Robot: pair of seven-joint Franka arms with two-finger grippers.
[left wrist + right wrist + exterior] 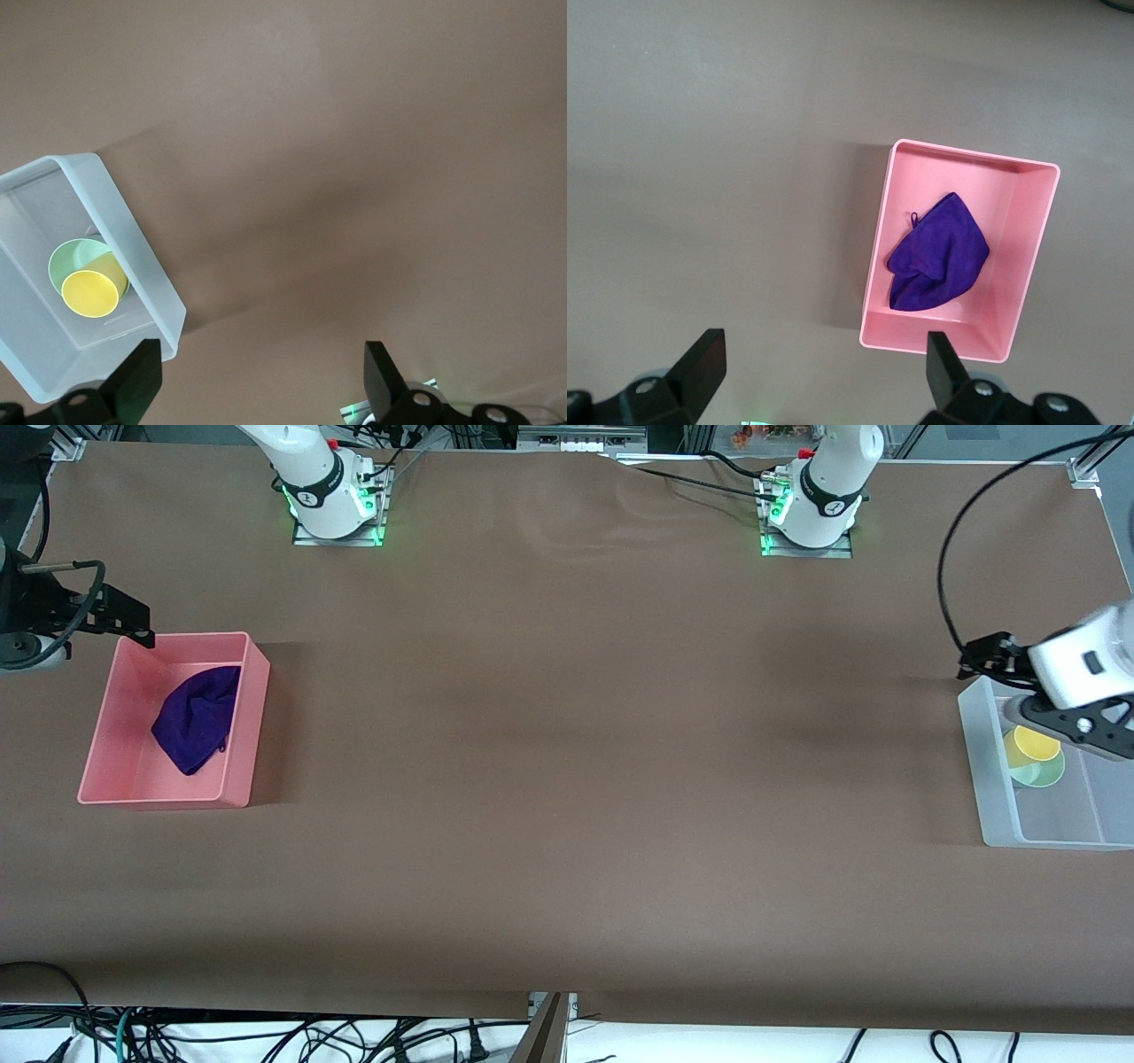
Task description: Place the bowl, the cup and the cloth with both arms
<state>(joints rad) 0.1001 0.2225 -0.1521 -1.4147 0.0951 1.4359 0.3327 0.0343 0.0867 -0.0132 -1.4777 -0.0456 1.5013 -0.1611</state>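
Note:
The purple cloth lies bunched in a pink bin at the right arm's end of the table. It also shows in the right wrist view. The yellow cup sits in the mint-green bowl inside a translucent white bin at the left arm's end. Cup and bowl also show in the left wrist view. My left gripper hangs open and empty over that bin's corner. My right gripper hangs open and empty over the pink bin's corner.
The brown table top stretches bare between the two bins. The arm bases stand along the table's edge farthest from the front camera. A black cable loops above the left gripper.

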